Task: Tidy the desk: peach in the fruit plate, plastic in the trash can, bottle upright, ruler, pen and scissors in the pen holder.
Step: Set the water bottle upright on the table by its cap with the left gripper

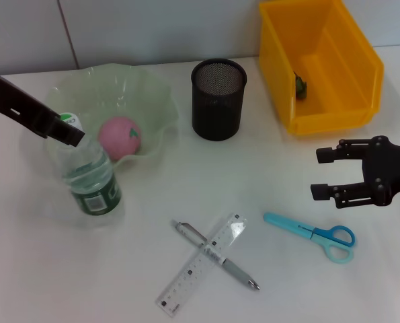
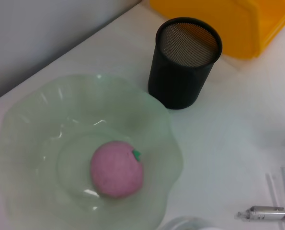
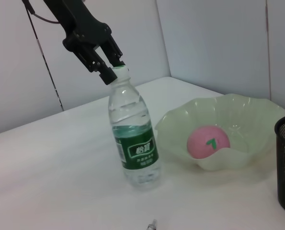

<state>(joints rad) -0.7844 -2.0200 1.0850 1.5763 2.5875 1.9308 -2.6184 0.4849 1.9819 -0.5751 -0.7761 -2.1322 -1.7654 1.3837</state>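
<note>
your left gripper (image 3: 112, 68) clamps the cap of the upright clear plastic water bottle (image 1: 91, 180); your right gripper (image 1: 326, 173) hovers spread above the blue scissors (image 1: 314, 234)

A smooth white desk surface (image 1: 65, 282) filled the foreground, evenly lit with soft, faint shadows. Behind it stood a pale grey panelled wall (image 1: 132, 30), its panels divided by thin dark vertical seams (image 1: 66, 32).
</note>
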